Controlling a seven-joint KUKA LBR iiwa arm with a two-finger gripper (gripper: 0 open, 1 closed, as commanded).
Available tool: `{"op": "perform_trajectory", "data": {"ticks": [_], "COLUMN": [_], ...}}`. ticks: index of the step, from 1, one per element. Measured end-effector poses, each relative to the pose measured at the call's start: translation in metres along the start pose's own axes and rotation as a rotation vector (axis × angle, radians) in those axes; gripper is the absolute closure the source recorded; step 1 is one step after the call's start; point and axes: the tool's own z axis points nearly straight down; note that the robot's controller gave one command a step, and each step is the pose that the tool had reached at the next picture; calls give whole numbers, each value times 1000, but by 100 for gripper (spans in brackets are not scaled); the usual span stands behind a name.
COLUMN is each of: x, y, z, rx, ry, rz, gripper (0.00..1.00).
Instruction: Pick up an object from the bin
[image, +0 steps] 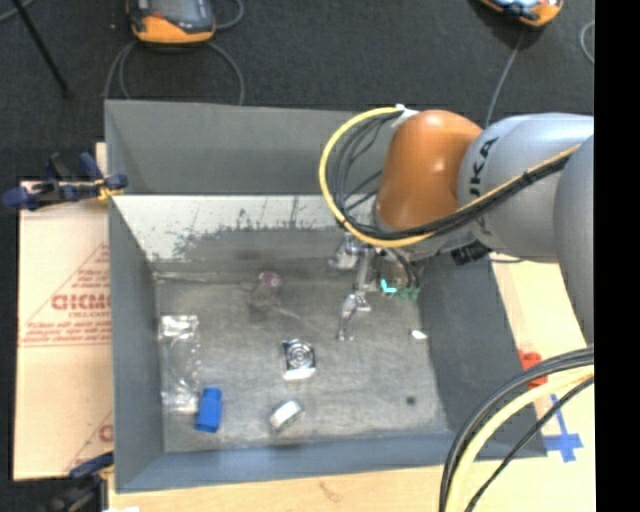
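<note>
My gripper hangs below the orange-covered wrist, over the bin floor right of centre; one thin finger reaches down toward bare floor, with nothing seen between the fingers. A small silver, square metal piece lies just below and left of the fingertip. A small white block rests nearer the front wall. A tiny white scrap lies to the gripper's right.
A blue cylinder sits at the front left beside a crumpled clear plastic bag. A faint pinkish clear item lies near the back wall. The arm and its looped cables overhang the bin's back right.
</note>
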Motion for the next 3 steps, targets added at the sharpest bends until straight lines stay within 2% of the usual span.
{"op": "perform_trajectory", "data": {"ticks": [1,2,3], "x": [65,62,74], "y": [48,48,20], "z": [61,57,-108], "rx": [4,3,4], "ry": [-16,-23,-15], "rz": [-108,-105,-69], "gripper": [0,100,100]}}
